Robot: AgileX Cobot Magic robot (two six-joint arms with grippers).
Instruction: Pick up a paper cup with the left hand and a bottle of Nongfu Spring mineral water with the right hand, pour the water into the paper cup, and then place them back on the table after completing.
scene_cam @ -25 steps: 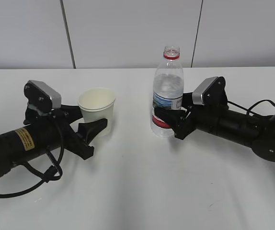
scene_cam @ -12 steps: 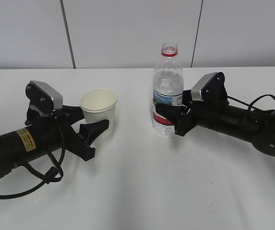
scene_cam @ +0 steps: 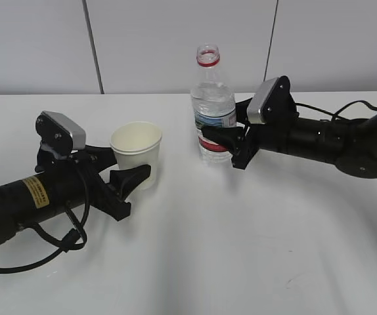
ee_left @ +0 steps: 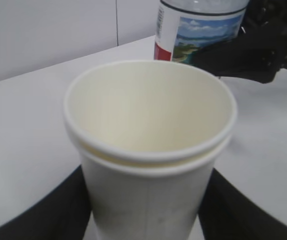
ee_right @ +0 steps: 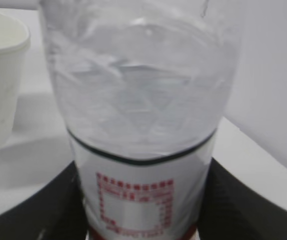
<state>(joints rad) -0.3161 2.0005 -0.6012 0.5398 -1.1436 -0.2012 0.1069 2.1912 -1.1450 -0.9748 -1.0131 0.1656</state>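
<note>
The left hand [scene_cam: 124,169], with its yellow sticker, is shut on a white paper cup [scene_cam: 136,152], which is upright and empty; its fingers [ee_left: 58,212] press both cup walls [ee_left: 151,150]. The right hand [scene_cam: 221,141] is shut on the lower body of the uncapped Nongfu Spring bottle [scene_cam: 213,108]. It holds the bottle nearly upright, a little above the table [scene_cam: 241,249] and just right of the cup. Clear water [ee_right: 143,110] fills much of the bottle [ee_right: 141,165]. The bottle label [ee_left: 201,30] shows behind the cup.
A white panelled wall [scene_cam: 175,39] runs behind the table's far edge. A black cable [scene_cam: 57,243] loops by the left arm. The cup [ee_right: 1,75] stands left of the bottle in the right wrist view.
The right hand has raised the bottle and carried it left, towards the cup. The left hand and the cup have barely moved.
</note>
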